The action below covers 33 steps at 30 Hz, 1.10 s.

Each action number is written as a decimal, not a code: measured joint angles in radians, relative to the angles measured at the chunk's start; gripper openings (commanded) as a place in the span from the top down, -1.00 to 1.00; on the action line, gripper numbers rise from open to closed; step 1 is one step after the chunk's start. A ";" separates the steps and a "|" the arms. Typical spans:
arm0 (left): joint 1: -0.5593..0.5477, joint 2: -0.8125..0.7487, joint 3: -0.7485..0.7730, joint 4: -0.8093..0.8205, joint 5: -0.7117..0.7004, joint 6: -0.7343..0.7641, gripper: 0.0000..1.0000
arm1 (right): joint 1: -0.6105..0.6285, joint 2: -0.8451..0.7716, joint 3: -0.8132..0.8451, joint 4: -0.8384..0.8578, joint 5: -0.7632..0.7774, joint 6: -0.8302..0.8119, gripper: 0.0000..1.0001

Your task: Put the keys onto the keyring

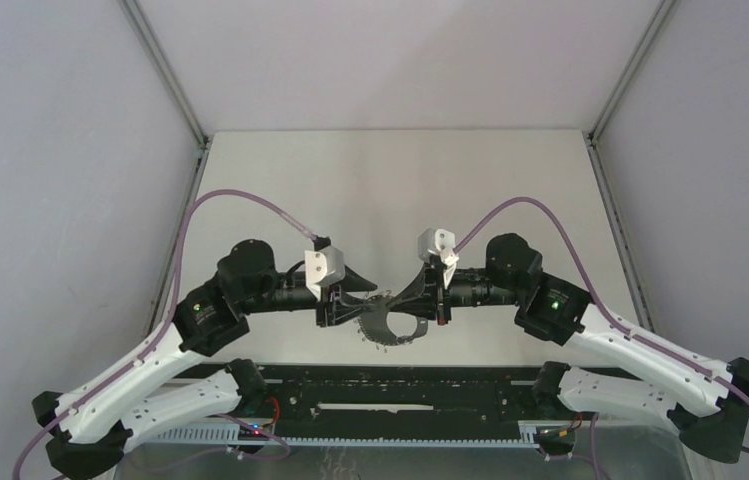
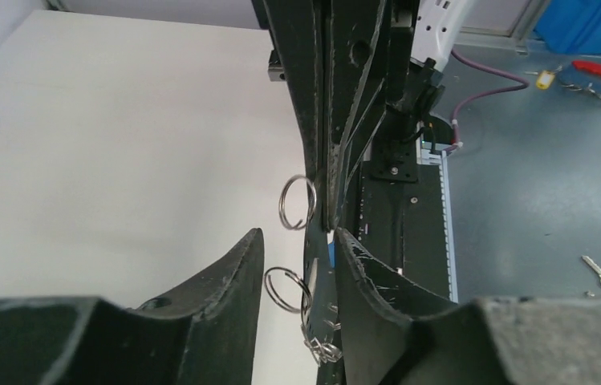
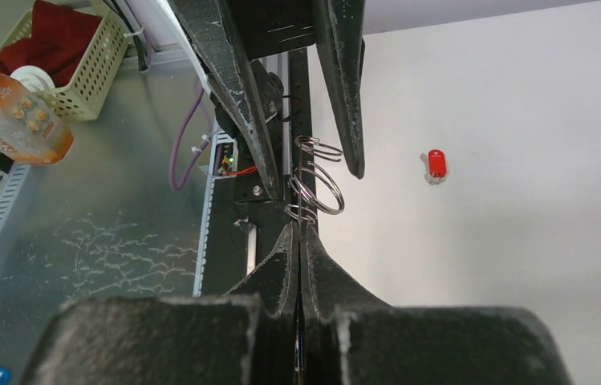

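Both arms meet high over the tabletop (image 1: 400,180), at its middle.

Keyring (image 1: 390,335): held off the surface between the two claws, its small loops (image 3: 318,188) sticking out along the rim.

Right claw (image 3: 298,233): fingers pressed together, clamped on the keyring's rim; loops emerge just past the tips.

Left claw (image 2: 298,234): fingers apart, straddling the ring's edge and loops from the left, with a gap showing on at least one side.

Blue sliver (image 2: 331,253): sits against the inner face of one left finger, too small to tell what it is.

Red key (image 3: 436,164): lies flat on the white tabletop, far of the claws and well apart from the ring, touched by nothing.
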 measured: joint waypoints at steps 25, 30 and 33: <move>0.071 0.023 0.009 0.018 0.080 -0.114 0.90 | 0.105 0.031 0.007 0.010 0.195 -0.058 0.77; 0.095 0.010 0.009 0.046 0.083 -0.177 0.99 | 0.121 0.030 0.009 0.047 0.224 -0.053 0.14; 0.105 -0.001 0.008 0.077 0.084 -0.201 1.00 | 0.133 0.028 0.009 0.080 0.218 -0.041 -0.07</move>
